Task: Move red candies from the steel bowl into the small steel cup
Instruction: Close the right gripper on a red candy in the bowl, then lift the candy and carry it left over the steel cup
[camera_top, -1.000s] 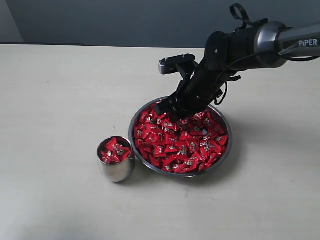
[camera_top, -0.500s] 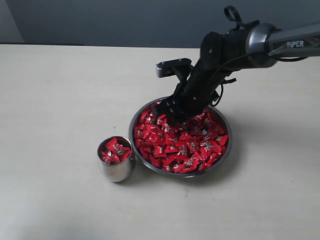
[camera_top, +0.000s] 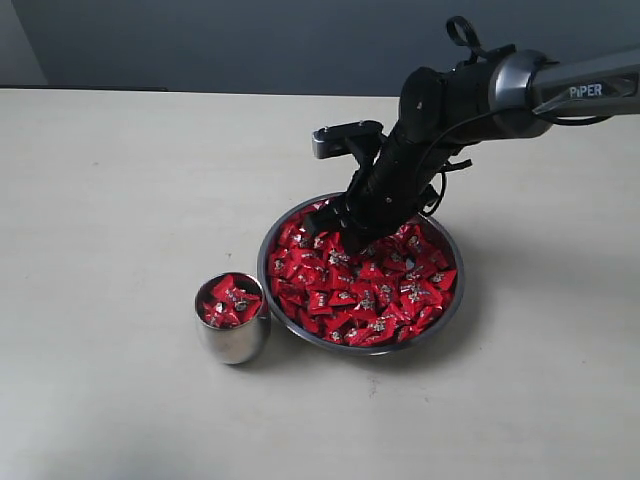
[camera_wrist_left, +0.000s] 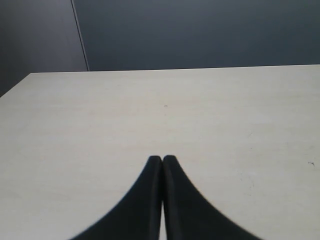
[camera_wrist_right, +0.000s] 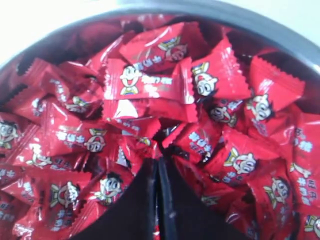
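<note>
right hand (camera_top: 345, 232) pinched shut, tips in the red candies (camera_top: 375, 290) at the far side of the steel bowl (camera_top: 372, 349), can't tell if it's grabbed one, bowl mid bench (camera_top: 120, 200), small steel cup (camera_top: 232, 345) just beside it, left hand (camera_wrist_left: 162, 162) closed too

Table (camera_top: 120, 200) carries steel bowl (camera_top: 461, 285) right of centre, red candies (camera_top: 370, 290) heaped in it. Just beside bowl's front-left rim stands small steel cup (camera_top: 232, 345), candies inside too.
</note>
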